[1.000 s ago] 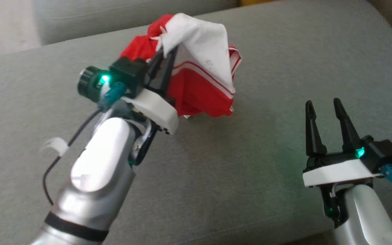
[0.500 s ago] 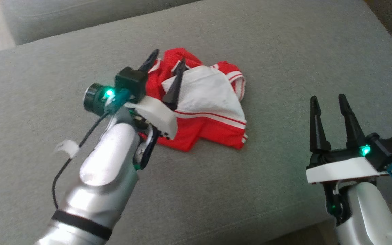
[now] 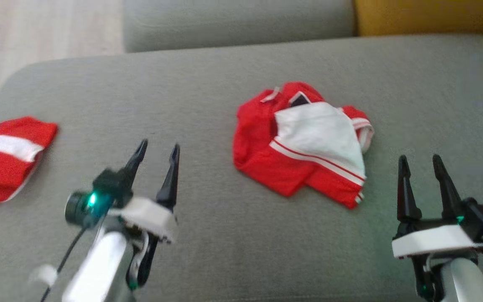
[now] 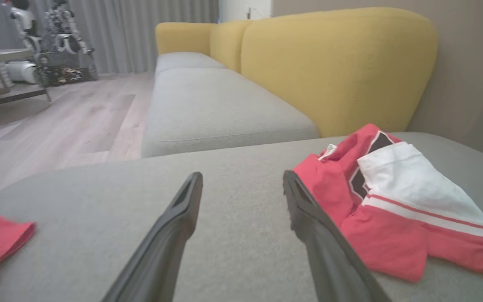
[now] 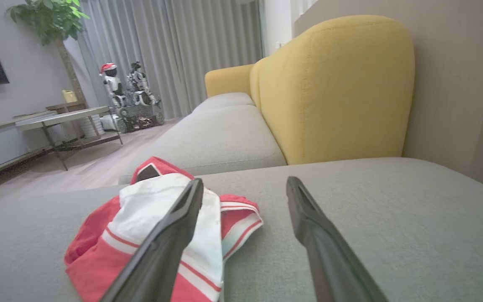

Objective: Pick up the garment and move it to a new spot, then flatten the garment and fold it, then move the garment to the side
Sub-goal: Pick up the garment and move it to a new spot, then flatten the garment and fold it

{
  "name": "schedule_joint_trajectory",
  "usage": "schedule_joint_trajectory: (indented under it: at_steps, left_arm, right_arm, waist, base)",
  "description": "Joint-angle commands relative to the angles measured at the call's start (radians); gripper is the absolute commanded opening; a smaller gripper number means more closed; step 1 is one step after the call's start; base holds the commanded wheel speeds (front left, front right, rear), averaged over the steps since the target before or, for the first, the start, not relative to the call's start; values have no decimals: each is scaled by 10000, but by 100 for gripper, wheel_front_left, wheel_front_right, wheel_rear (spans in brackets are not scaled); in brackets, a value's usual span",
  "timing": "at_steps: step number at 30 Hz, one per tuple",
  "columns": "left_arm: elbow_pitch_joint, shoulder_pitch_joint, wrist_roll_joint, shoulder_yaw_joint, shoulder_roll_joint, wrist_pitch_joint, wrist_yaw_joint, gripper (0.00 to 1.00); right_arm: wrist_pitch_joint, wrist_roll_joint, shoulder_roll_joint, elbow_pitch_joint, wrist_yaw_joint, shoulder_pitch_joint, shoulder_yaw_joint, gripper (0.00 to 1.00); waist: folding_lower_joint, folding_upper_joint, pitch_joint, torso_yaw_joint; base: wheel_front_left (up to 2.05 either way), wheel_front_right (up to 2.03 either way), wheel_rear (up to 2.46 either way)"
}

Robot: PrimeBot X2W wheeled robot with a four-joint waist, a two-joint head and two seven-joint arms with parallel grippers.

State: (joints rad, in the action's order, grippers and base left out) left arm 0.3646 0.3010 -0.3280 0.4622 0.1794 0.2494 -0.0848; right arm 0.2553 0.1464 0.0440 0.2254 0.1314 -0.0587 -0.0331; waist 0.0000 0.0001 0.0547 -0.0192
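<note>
1. Grey sofa seat (image 3: 208, 84): carries both cloths.
2. Crumpled red-and-white garment (image 3: 304, 147): lies on it, ahead of and between left end effector (image 3: 159, 144) and right end effector (image 3: 419, 158).
3. Second red-and-white cloth (image 3: 2, 155): left of left end effector.

The garment (image 3: 308, 142) is coloured bright red, and a big white patch is seen on top of it. Thin red and white stripes are drawn along the patch's edge, and a small black bit is shown near the top. A second cloth (image 3: 2, 155) is coloured red with one white band. The sofa seat (image 3: 224, 251) is coloured grey and the sofa back (image 4: 338, 63) yellow. The left gripper (image 3: 159, 145) and the right gripper (image 3: 419, 158) are coloured black with white bases, and small green lights are seen on them.
</note>
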Motion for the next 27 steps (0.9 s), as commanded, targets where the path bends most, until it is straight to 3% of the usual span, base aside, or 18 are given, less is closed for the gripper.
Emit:
schedule_joint_trajectory:
  at_steps: [1,9,18,27]
  left_arm:
    - [-486,170,-13,-530,132,118,-97,100]
    - [-1869,-1706,234,-1256,-445,122,-392,100]
    - [-2142,-1823,575,-1662,-881,123,19,100]
    - [-1944,-1541,859,-1809,-1116,123,323,100]
  right_arm:
    - [64,-85,62,-284,-7,-217,195,100]
    - [-13,-270,62,-106,-7,53,-44,100]
    - [-519,40,62,547,-7,-383,-273,100]
    - [-1106,637,62,2340,-7,-1203,-53,100]
  waist:
    - [0,-1,-547,656]
    - [0,-1,-694,1348]
    - [0,-1,-270,1496]
    - [0,-1,271,1632]
  base:
    - [0,0,0]
    - [0,0,0]
    - [0,0,0]
    - [0,0,0]
